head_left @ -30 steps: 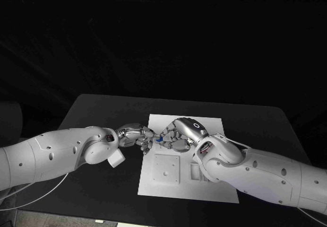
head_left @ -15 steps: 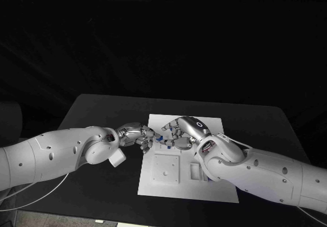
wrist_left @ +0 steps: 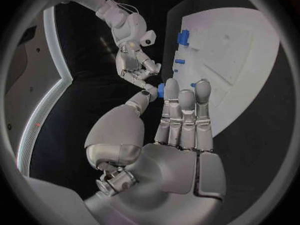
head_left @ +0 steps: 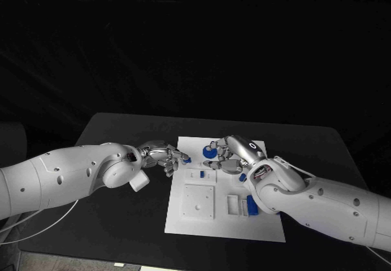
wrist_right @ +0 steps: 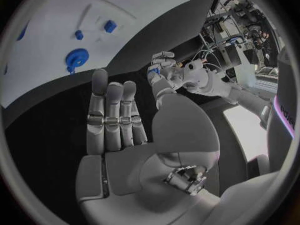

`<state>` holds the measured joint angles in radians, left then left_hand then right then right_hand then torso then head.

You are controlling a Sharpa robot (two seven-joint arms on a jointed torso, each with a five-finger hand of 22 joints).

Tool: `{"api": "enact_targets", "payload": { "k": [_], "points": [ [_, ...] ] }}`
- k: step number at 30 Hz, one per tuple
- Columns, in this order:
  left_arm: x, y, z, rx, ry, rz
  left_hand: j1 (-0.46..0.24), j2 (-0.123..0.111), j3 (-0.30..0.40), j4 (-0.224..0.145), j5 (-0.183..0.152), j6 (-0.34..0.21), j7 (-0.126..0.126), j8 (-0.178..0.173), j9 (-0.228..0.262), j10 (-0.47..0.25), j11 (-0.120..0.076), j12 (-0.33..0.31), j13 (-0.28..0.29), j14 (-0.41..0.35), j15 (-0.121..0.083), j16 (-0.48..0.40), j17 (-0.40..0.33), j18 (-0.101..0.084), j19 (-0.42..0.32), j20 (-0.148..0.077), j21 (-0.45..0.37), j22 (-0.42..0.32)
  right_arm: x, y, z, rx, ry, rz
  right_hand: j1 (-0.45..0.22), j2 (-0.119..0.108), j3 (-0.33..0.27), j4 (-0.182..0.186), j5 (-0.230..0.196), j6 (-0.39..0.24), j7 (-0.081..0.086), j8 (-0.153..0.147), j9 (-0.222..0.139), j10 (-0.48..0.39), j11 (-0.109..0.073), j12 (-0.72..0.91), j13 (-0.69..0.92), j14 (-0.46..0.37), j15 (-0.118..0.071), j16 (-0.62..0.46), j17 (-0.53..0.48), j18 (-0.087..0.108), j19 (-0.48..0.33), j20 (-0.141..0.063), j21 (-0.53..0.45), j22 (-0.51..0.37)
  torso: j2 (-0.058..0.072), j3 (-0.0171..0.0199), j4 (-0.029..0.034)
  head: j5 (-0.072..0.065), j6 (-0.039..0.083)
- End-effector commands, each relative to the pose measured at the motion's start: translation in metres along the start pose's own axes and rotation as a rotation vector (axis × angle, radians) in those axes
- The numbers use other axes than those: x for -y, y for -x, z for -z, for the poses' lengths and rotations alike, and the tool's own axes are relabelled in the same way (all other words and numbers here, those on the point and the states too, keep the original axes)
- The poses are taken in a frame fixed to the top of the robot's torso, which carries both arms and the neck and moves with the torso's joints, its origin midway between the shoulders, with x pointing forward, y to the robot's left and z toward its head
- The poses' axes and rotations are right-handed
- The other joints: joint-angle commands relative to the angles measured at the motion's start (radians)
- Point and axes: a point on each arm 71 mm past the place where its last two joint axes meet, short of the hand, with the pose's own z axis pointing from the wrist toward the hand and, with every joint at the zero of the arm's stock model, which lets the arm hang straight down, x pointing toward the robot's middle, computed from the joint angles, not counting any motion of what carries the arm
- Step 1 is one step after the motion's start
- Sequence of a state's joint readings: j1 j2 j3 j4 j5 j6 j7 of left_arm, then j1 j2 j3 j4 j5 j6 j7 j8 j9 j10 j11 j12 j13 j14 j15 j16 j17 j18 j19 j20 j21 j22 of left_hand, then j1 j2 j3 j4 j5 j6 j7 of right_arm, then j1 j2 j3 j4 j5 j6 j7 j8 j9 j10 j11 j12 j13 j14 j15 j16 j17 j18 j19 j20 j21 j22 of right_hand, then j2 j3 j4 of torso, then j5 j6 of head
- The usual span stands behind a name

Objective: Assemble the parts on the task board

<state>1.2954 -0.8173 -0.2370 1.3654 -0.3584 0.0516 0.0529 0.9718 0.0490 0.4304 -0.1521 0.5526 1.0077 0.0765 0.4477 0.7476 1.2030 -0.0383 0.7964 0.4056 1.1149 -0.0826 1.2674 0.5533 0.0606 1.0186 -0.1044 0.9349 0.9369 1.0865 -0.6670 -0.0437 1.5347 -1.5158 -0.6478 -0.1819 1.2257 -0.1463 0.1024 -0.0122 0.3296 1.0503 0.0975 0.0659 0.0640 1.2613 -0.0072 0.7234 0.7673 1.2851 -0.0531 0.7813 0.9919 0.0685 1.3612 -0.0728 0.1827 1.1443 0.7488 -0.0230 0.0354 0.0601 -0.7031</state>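
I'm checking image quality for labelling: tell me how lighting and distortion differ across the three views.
Head view: dark surround, the white task board bright and undistorted on the black table. Left wrist view: fisheye, the board's straight edges bend; the left hand evenly lit. Right wrist view: the same circular warp; the right hand evenly lit, blue parts small but readable.

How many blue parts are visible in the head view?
5 blue parts: one in the left hand, one round and three small on the task board; the right hand may hide more.

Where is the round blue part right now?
In the head view, the round blue part lies on the board's far end, between the left hand and the right hand, nearer the right.
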Motion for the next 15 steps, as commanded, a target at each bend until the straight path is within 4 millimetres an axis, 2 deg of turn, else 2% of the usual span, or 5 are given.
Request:
{"api": "enact_targets", "payload": {
  "k": [1, 3, 7, 9, 15],
  "points": [
    [0.001, 0.008, -0.001, 0.058, 0.135, -0.115, 0.001, -0.029, 0.176, -0.134, -0.029, 0.112, -0.078, -0.043, 0.020, 0.041, -0.017, -0.033, 0.007, 0.025, -0.005, -0.026, 0.007, 0.005, 0.016, -0.004, -0.004, -0.006, 0.008, 0.013, 0.000, 0.045, -0.023, -0.049, 0.005, 0.005, 0.001, -0.008, 0.008, 0.013, 0.000, -0.004, -0.001, -0.004, 0.000, 0.008, -0.005, -0.006, 0.000, 0.007, -0.004, 0.006, 0.006, 0.002, -0.005, -0.002, -0.002, 0.0006, -0.0025, 0.000, -0.001],
    [0.006, 0.013, -0.003, 0.076, 0.174, -0.153, -0.004, -0.033, 0.186, -0.134, -0.031, 0.133, -0.081, -0.083, 0.049, 0.058, -0.019, -0.060, 0.029, 0.041, -0.009, -0.044, 0.028, 0.003, 0.026, -0.008, -0.004, -0.008, 0.014, 0.023, -0.002, 0.066, -0.029, -0.055, 0.008, 0.008, 0.006, -0.013, 0.012, 0.015, 0.000, -0.004, -0.001, -0.005, 0.000, 0.008, -0.006, -0.007, -0.001, 0.008, -0.005, 0.006, 0.005, 0.002, -0.005, -0.002, -0.005, 0.0031, -0.0048, 0.000, -0.002],
    [0.013, 0.017, -0.008, 0.100, 0.249, -0.249, -0.006, -0.040, 0.190, -0.134, -0.023, 0.146, -0.082, -0.103, 0.072, 0.069, -0.026, -0.063, 0.051, 0.056, -0.013, -0.046, 0.046, 0.002, 0.035, -0.012, 0.002, -0.005, 0.027, 0.042, -0.005, 0.107, -0.028, -0.066, 0.007, 0.014, 0.029, -0.032, 0.023, 0.014, 0.002, -0.003, -0.001, -0.009, 0.000, 0.011, -0.009, -0.012, 0.000, 0.013, -0.008, 0.006, 0.000, 0.002, -0.003, 0.003, -0.012, 0.0075, -0.0073, -0.001, -0.007],
    [0.016, 0.017, -0.012, 0.107, 0.284, -0.294, -0.008, -0.045, 0.199, -0.134, -0.021, 0.158, -0.084, -0.126, 0.092, 0.076, -0.028, -0.071, 0.071, 0.065, -0.016, -0.053, 0.063, 0.000, 0.039, -0.016, 0.007, -0.001, 0.034, 0.051, -0.008, 0.123, -0.031, -0.078, -0.001, 0.017, 0.030, -0.042, 0.035, 0.016, 0.002, -0.004, -0.002, -0.011, 0.000, 0.016, -0.009, -0.012, 0.000, 0.018, -0.008, 0.006, 0.000, 0.002, 0.001, 0.008, -0.016, 0.0105, -0.0082, -0.002, -0.011],
    [0.024, 0.014, -0.027, 0.159, 0.374, -0.435, -0.011, -0.061, 0.222, -0.134, -0.014, 0.175, -0.087, -0.140, 0.108, 0.096, -0.034, -0.069, 0.093, 0.086, -0.022, -0.050, 0.080, -0.003, 0.062, -0.021, 0.001, 0.015, 0.051, 0.073, -0.015, 0.166, -0.063, -0.124, -0.005, 0.024, 0.022, -0.049, 0.055, 0.019, 0.002, -0.004, -0.001, -0.014, 0.000, 0.019, -0.009, -0.016, 0.000, 0.020, -0.008, 0.006, -0.004, 0.002, 0.001, 0.011, -0.029, 0.0186, -0.0064, -0.005, -0.023]
  ]
}}
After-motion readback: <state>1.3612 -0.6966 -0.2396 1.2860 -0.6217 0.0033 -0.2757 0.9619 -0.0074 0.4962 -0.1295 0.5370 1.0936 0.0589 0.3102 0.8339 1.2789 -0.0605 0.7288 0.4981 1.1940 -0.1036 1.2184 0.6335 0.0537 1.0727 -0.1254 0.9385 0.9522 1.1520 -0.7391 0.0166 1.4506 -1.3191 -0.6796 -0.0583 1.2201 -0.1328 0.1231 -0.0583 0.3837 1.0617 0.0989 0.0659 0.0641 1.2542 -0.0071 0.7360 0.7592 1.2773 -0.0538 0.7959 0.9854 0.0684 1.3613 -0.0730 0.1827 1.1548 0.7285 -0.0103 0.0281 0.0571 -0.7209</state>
